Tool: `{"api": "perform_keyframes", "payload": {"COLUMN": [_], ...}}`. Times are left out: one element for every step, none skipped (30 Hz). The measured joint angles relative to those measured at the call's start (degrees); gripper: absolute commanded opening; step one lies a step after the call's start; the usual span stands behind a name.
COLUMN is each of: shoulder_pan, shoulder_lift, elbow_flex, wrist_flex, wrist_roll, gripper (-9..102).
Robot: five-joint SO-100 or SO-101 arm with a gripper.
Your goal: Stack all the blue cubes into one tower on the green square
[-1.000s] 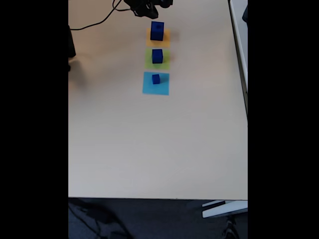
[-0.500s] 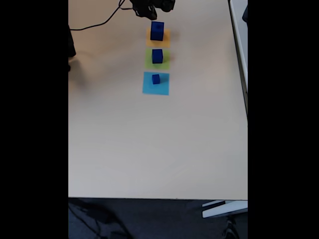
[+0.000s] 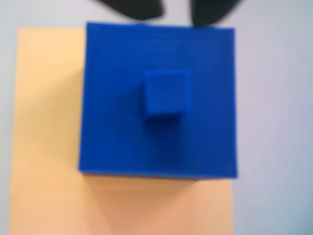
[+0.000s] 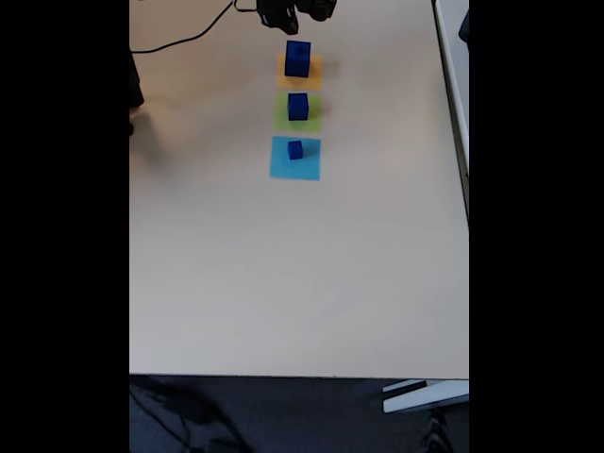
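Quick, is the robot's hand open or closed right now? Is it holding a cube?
Hand: holding nothing; open or closed cannot be told. In the wrist view, dark fingertips show at the top edge, above the large blue cube on the orange square.

large cube (image 4: 297,58) — dark blue, on an orange square (image 4: 312,68). medium cube (image 4: 298,106), same dark blue, on a yellow-green square (image 4: 282,115). small cube (image 4: 295,149), dark blue, on a light-blue square (image 4: 294,167). table (image 4: 283,274) — pale beige, unpatterned. gripper (image 3: 176,12) tips black; cable (image 4: 184,42) black.
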Motion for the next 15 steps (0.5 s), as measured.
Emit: {"api": "perform_keyframes", "payload": {"shoulder_pan": [0.0, 0.0, 0.0, -0.09, -0.09, -0.09, 0.0, 0.0, 0.0, 0.0, 0.0, 0.0, 0.0, 0.0, 0.0], "shoulder_lift": [-0.97, -1.41, -1.58, -1.58, -1.58, -1.58, -1.58, -1.58, -1.58, -1.58, -1.93, -2.64, -3.16, -3.78, -3.96], "elbow_flex": [-1.85, -2.9, -3.43, -3.78, -3.96, -4.13, -4.22, -4.22, -4.22, -4.22, -4.39, -5.1, -5.71, -6.15, -6.33], "wrist_flex": [1.49, 2.29, 2.72, 2.99, 3.08, 3.25, 3.25, 3.25, 3.43, 3.43, 3.6, 3.96, 4.39, 4.66, 4.75], "wrist_roll": [0.0, 0.0, 0.18, 0.26, 0.26, 0.26, 0.26, 0.26, 0.26, 0.26, 0.26, 0.26, 0.26, 0.26, 0.35], "gripper": [1, 1, 1, 1, 1, 1, 2, 2, 2, 2, 2, 3, 4, 4, 4]}}
